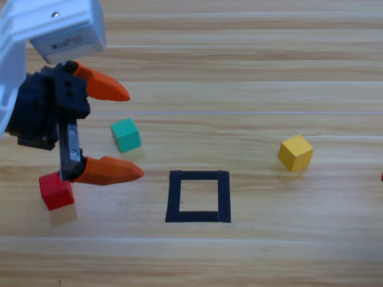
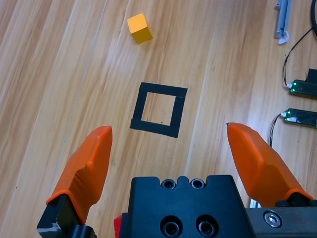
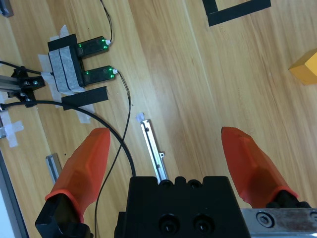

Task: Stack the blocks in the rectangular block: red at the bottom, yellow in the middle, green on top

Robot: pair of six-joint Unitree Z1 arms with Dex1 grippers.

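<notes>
From above, I see my left gripper (image 1: 122, 133) spread wide and holding nothing, its jaws straddling the green cube (image 1: 125, 134). By its lower jaw sits the red cube (image 1: 56, 191). The black tape square (image 1: 198, 196) shows only bare wood inside; the yellow cube (image 1: 295, 152) lies well off to its right.

On my left wrist view, the square (image 2: 158, 109) sits ahead, yellow (image 2: 139, 28) beyond it.

On my right wrist view, the right gripper (image 3: 168, 153) gapes empty over cables (image 3: 119, 148), near a corner of the yellow cube (image 3: 306, 68).
</notes>
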